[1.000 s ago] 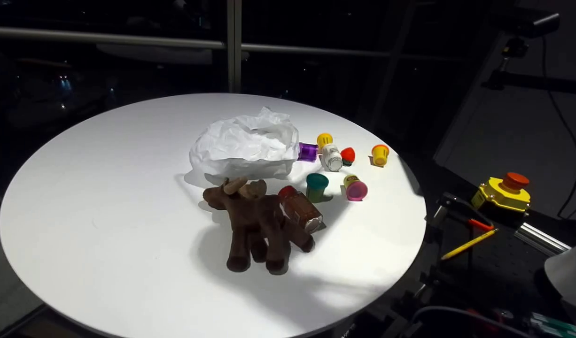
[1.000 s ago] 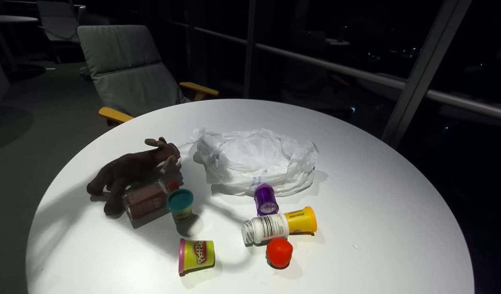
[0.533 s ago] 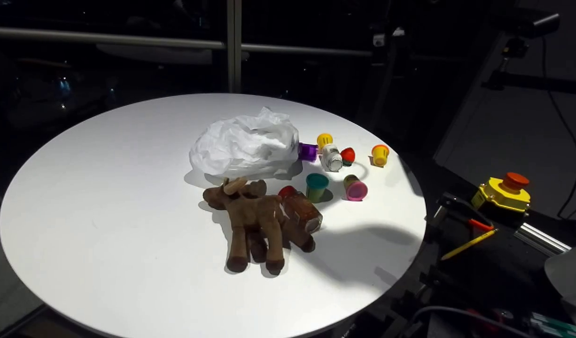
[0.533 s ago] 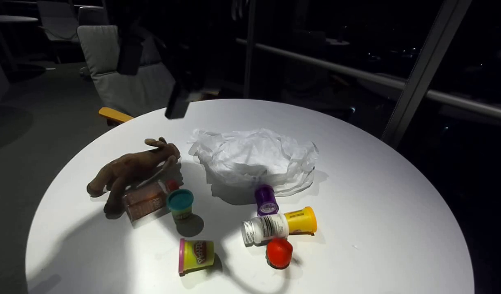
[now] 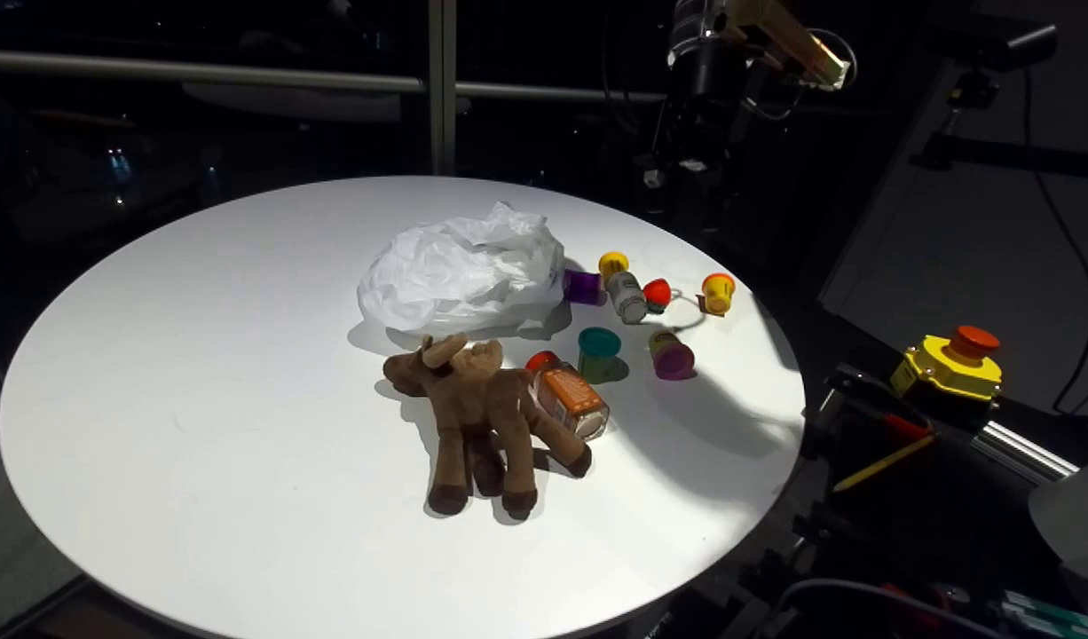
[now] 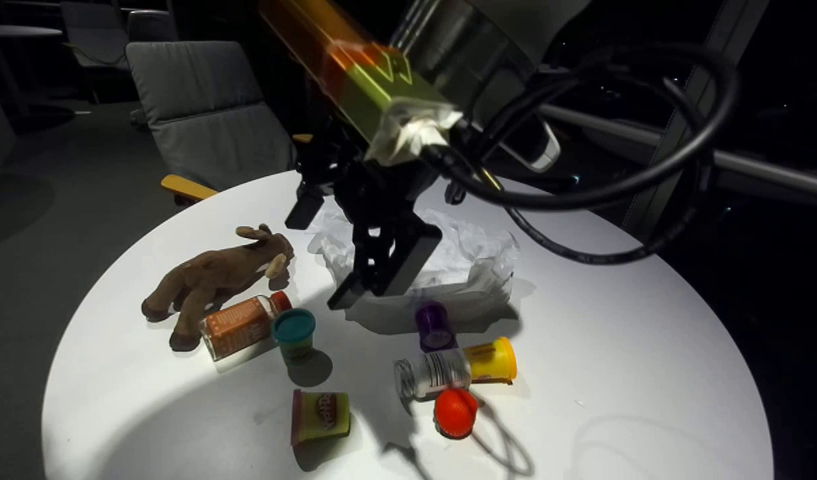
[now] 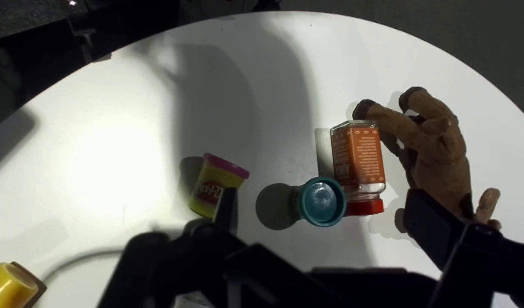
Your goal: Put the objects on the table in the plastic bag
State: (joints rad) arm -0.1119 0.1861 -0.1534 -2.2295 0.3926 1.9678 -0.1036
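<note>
1. No object is in your gripper (image 7: 319, 208); it stands spread above the worktop (image 5: 242, 399).
2. The wrist view gives you the teal tub (image 7: 322, 201), the orange-labelled jar (image 7: 364, 156), the pink-lidded tub (image 7: 213, 184) and the plush animal (image 7: 441, 162).
3. Farther is the plastic bag (image 5: 464, 280), with the purple container (image 6: 436, 327) at its edge; then white bottle (image 6: 442, 371), red piece (image 6: 456, 413), yellow tub (image 5: 613, 265), orange-lidded tub (image 5: 718, 296).
4. All nine, I judge, are left to pack; the bag's inside is not clear.

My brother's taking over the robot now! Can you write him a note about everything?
Claw: open, holding nothing, above the table.
Bag: crumpled on the table, purple tub at its edge.
Also there: stuffed moose, orange-labelled bottle, white bottle, red piece, teal-lidded tub, pink-lidded tub, yellow tub, orange-lidded tub.
Done: none of these bagged; can't see inside.
Left: bag them all.
</note>
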